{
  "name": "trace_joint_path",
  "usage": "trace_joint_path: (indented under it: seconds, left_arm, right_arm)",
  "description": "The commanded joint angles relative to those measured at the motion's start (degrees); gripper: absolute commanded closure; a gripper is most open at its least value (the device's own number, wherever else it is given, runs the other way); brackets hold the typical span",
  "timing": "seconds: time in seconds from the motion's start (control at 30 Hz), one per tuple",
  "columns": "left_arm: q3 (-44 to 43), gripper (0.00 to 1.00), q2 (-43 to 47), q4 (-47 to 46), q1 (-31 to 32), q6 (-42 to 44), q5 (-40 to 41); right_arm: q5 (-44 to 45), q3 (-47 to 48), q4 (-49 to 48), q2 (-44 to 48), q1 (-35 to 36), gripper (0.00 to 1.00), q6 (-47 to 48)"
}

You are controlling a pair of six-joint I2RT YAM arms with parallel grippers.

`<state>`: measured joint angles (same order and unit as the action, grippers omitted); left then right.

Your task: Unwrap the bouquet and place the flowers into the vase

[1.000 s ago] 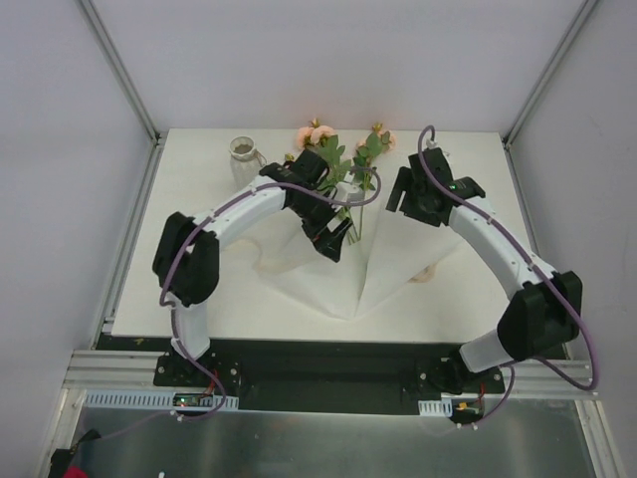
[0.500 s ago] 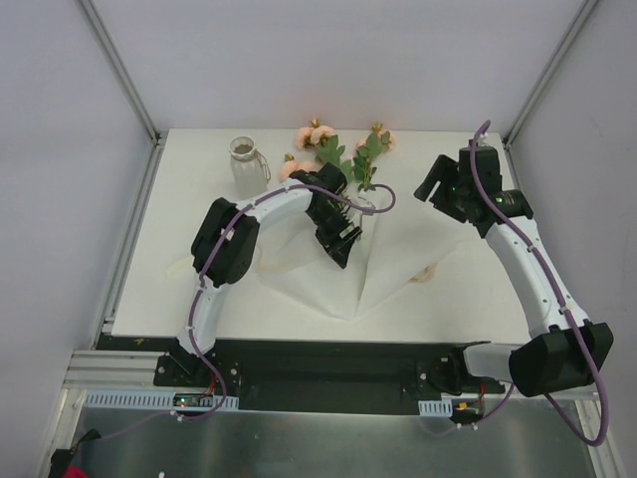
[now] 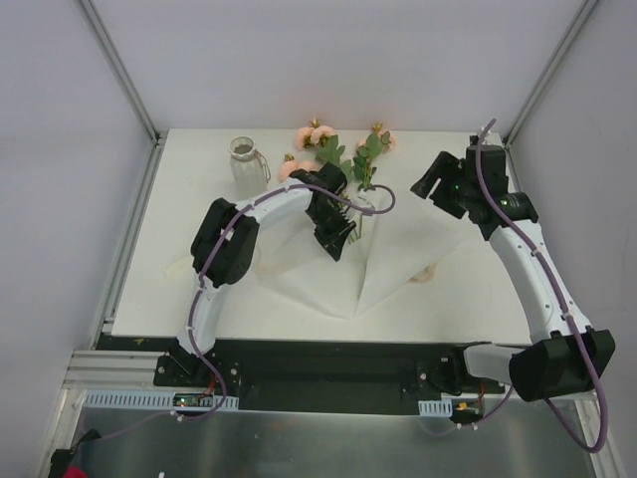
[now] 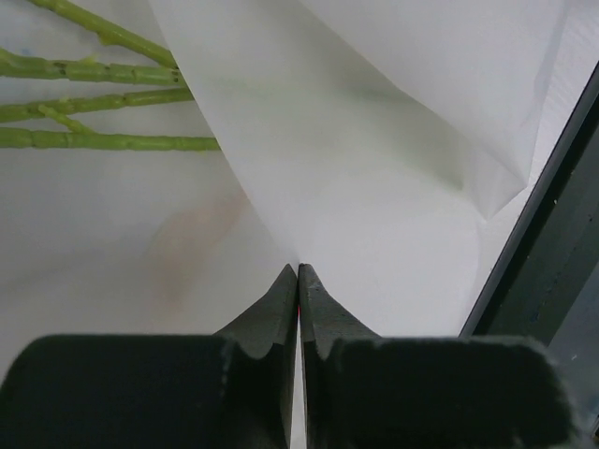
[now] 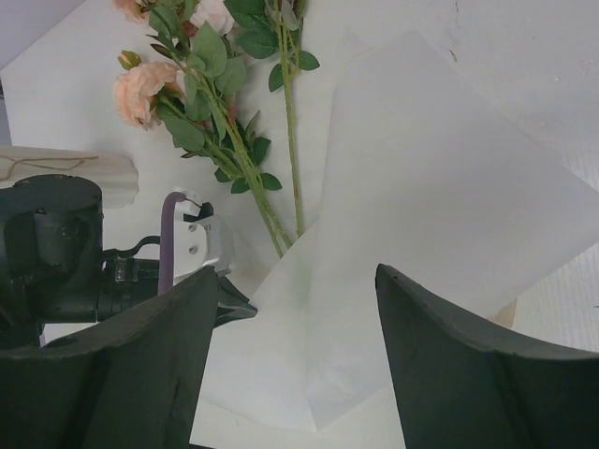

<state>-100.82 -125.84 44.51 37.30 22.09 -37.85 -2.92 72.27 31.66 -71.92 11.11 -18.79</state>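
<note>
**Top view:** even, diffuse light from above. The white table [image 3: 468,299] and walls read bright without glare, and the arms cast only faint, soft-edged shadows.

**Left wrist view:** the wrapping sheet [image 4: 393,187] is evenly lit, with pale grey shading along its folds. The green stems [image 4: 103,142] are sharp, while the black fingers [image 4: 271,318] of the left gripper [image 4: 299,271] are underexposed and slightly soft.

**Right wrist view:** the flowers [image 5: 140,94] are crisp and well lit. The near fingers [image 5: 449,374] of the right gripper [image 5: 297,273] are dark and featureless.

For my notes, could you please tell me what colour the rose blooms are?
The soft round rose blooms are peach-pink, clearest in the right wrist view.
</note>
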Motion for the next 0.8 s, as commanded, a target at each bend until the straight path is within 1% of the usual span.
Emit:
trace_joint_path:
  seconds: [0.0, 0.17, 0.27, 0.33, 0.47, 0.5, 0.53, 0.63, 0.67, 0.77]
  left_arm:
    - [-0.61, 1.0, 6.57, 1.54, 0.14, 1.03, 0.58]
    - [0.18, 1.0, 12.45, 1.54, 0.32, 1.03, -0.91]
    - [2.46, 1.0, 16.67, 1.54, 1.11, 2.08, -1.18]
    - [5.71, 1.0, 20.8, 1.46, 2.51, 3.31, -1.35]
    - [12.72, 1.0, 27.92, 1.54, 6.37, 7.25, 1.45]
    - [13.97, 1.0, 30.89, 1.46, 7.17, 7.96, 1.98]
    - [15.28, 1.0, 32.31, 1.37, 9.26, 9.02, 2.51]
    - [19.33, 1.0, 35.4, 2.24, 12.26, 11.13, 6.02]
    - [21.69, 1.0, 36.1, 2.77, 12.88, 12.35, 6.46]
    - [24.95, 1.0, 38.91, 4.17, 14.72, 15.69, 8.48]
  right_arm:
    - [-1.83, -0.02, -2.04, 2.75, -0.3, 0.29, -0.37]
    - [-1.21, 1.73, -0.9, 3.98, -0.22, 0.29, 0.15]
    - [-0.69, 3.74, 0.07, 4.24, -0.3, 0.29, 0.94]
    - [-0.33, 4.8, 0.59, 4.6, -0.22, 0.29, 1.56]
    - [0.28, 8.57, 1.56, 4.77, -0.39, 0.29, 2.79]
    - [0.37, 9.46, 1.91, 4.68, -0.39, 0.29, 3.14]
    - [0.37, 10.34, 2.78, 4.51, -0.3, 0.29, 3.32]
    - [0.37, 13.42, 4.54, 3.81, -0.3, 0.29, 4.19]
    - [0.28, 13.95, 4.99, 3.37, -0.39, 0.28, 4.54]
    - [0.37, 15.53, 6.31, 2.75, -0.3, 0.28, 5.42]
